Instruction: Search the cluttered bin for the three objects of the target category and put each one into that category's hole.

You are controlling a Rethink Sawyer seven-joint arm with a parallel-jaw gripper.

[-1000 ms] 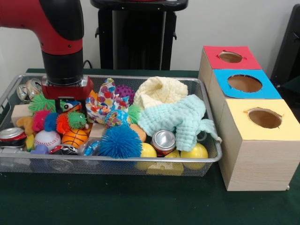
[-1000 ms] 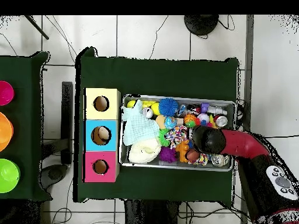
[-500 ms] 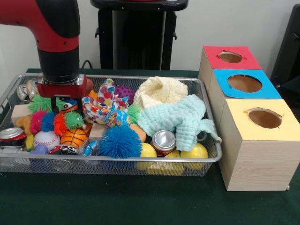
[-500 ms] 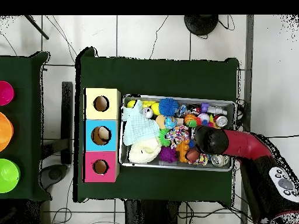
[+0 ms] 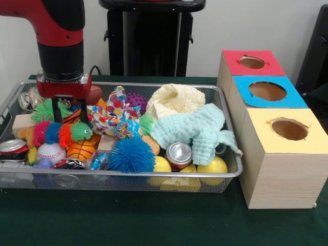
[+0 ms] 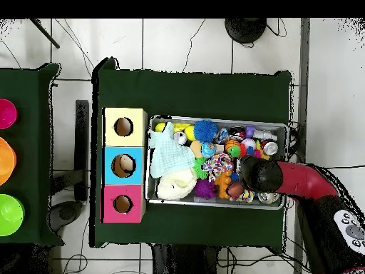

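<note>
The cluttered bin [image 5: 128, 175] is a wide wire-mesh tray, also in the overhead view [image 6: 217, 118]. It holds a blue spiky ball [image 5: 131, 155], a mint cloth [image 5: 195, 128], a cream cloth [image 5: 177, 98], a can [image 5: 178, 154], yellow balls [image 5: 212, 165], a baseball [image 5: 51, 151], a small basketball [image 5: 82, 150] and a multicoloured fuzzy toy [image 5: 61, 132]. My gripper [image 5: 68, 116] hangs over the bin's left part, just above the fuzzy toy and a green spiky toy [image 5: 46, 110]. In the overhead view the arm's end [image 6: 258, 173] hides the gripper.
Three wooden boxes with round holes stand right of the bin: yellow top [image 5: 288, 129], blue top [image 5: 267, 91], red top [image 5: 251, 62]. They also show in the overhead view, yellow [image 6: 123, 127], blue [image 6: 123, 165], red [image 6: 122, 204]. A black pedestal [image 5: 151, 41] stands behind.
My gripper has risen a little and drifted left in the front view, away from the polka-dot cloth. The things in the bin have not visibly moved.
</note>
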